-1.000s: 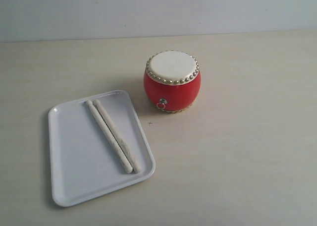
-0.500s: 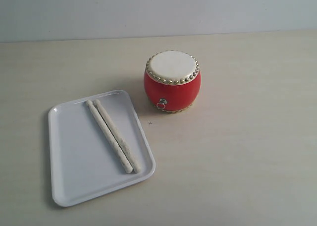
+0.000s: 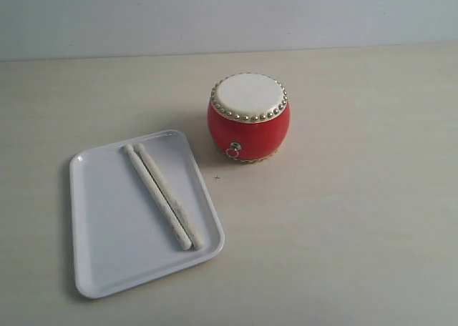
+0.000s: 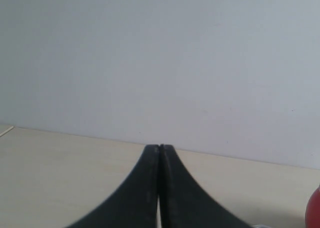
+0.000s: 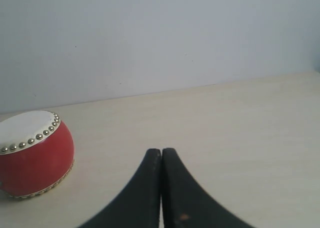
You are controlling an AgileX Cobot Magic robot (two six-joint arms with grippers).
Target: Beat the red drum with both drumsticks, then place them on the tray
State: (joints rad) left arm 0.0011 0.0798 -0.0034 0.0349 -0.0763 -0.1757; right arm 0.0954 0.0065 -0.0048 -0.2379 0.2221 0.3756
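A pale wooden desk stands before a plain grey-white wall. A small red drum with a cream skin and a ring of gold studs stands upright near the middle of the desk, toward its far edge. A flat white tray lies toward the desk's near left corner, just beside the drum but apart from it. Two pale drumsticks lie side by side on the tray, touching, along its right side, from its far edge to its near right corner. The left gripper and right gripper each have their black fingers pressed together, holding nothing, above the desk.
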